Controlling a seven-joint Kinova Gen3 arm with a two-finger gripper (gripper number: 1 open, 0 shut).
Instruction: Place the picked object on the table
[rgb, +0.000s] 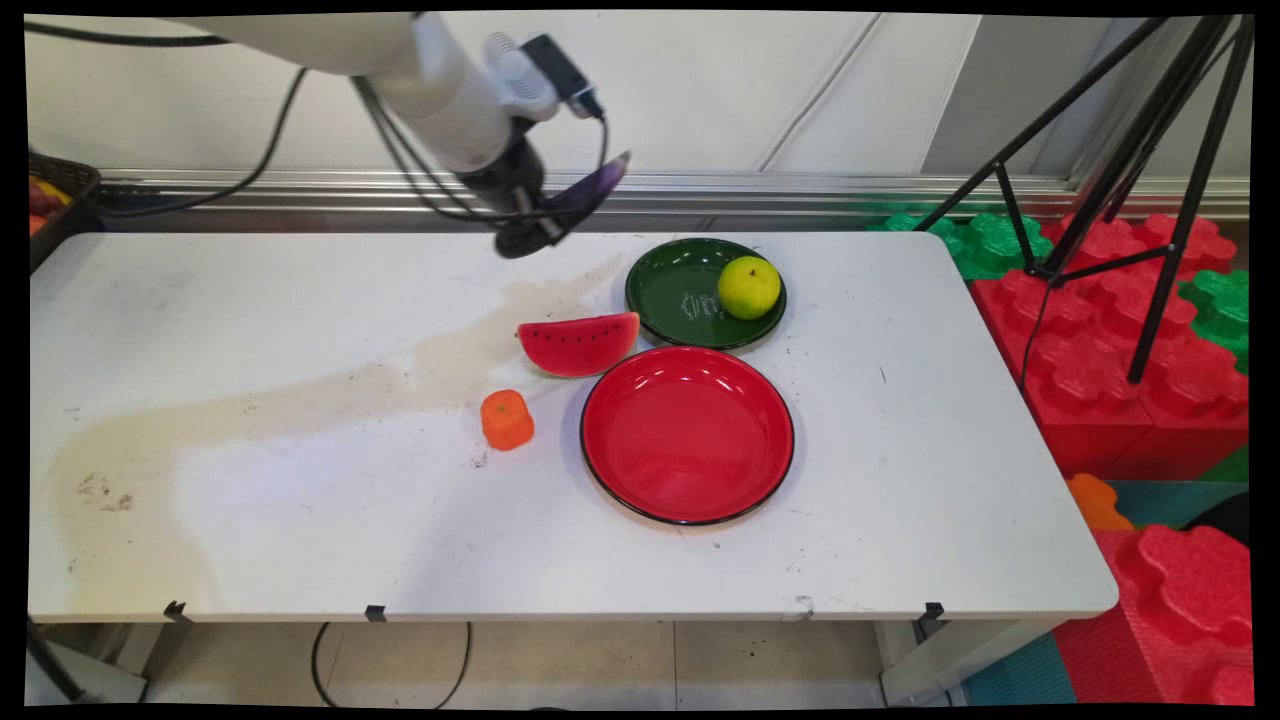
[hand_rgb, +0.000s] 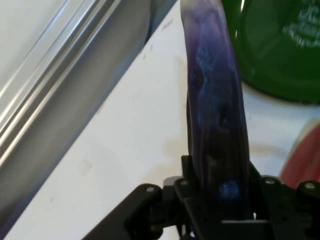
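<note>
My gripper (rgb: 560, 212) hangs above the table's far side, left of the green plate (rgb: 675, 290), and is shut on a long dark purple eggplant (rgb: 597, 185). In the hand view the eggplant (hand_rgb: 215, 115) rises from between the fingers and fills the middle, with the green plate (hand_rgb: 280, 50) beyond it. A yellow-green apple (rgb: 748, 287) lies on the green plate's right side. A watermelon slice (rgb: 578, 343) rests on the table just below my gripper, next to the empty red plate (rgb: 688, 435). An orange fruit (rgb: 507, 419) sits left of the red plate.
A dark basket (rgb: 60, 200) with fruit stands at the far left edge. Red and green foam blocks (rgb: 1110, 350) and a black tripod (rgb: 1150, 180) stand off the table's right end. A metal rail (rgb: 800, 185) runs along the wall behind.
</note>
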